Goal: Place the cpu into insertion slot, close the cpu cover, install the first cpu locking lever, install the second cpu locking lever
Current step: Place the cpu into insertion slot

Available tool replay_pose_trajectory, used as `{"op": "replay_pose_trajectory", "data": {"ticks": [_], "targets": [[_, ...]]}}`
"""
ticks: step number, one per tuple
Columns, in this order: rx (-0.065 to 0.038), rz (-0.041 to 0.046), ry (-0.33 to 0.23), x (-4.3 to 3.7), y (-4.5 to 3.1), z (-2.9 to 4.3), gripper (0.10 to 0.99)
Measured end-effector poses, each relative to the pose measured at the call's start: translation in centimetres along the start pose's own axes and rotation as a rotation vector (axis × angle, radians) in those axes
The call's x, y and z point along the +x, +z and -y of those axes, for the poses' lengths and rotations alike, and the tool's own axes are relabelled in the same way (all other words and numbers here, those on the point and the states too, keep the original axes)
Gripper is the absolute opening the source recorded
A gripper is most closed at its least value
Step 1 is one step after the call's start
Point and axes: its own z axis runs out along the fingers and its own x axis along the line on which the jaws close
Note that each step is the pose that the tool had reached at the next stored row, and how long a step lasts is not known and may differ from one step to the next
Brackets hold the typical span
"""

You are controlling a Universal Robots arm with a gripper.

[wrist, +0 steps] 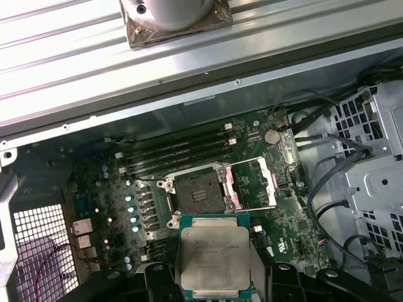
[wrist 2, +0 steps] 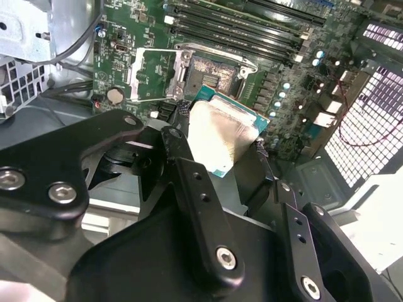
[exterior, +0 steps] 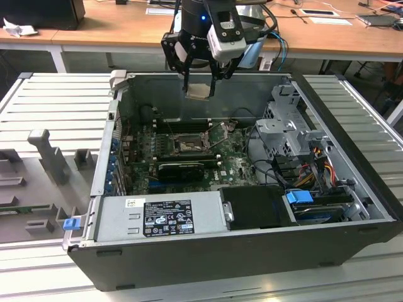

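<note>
My gripper (exterior: 200, 86) hangs over the back part of the open computer case, shut on the cpu (exterior: 199, 90), a flat pale square chip held level by its edges. Both wrist views show the cpu (wrist: 213, 258) (wrist 2: 220, 133) between the black fingers (wrist 2: 182, 157), above the green board and apart from it. The insertion slot (wrist: 200, 192) (wrist 2: 213, 72) (exterior: 187, 146) lies open below, its dark centre bare. Beside the socket, the cpu cover (wrist: 255, 184) (wrist 2: 150, 75), a thin grey metal frame, is swung open.
Long black memory slots (wrist: 173, 151) run beside the socket. A black card (exterior: 181, 168) sits across the board, with a grey power supply (exterior: 157, 217) at the case front. A metal drive cage (exterior: 286, 126) and cables (exterior: 315, 163) fill the exterior view's right.
</note>
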Motion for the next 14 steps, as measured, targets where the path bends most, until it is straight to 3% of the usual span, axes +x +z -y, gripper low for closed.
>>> {"op": "replay_pose_trajectory", "data": {"ticks": [6, 14], "targets": [[-0.001, 0.0025, 0.028, 0.0, 0.02, 0.0, 0.529], [-0.003, 0.011, 0.124, 0.03, 0.17, 0.02, 0.529]]}}
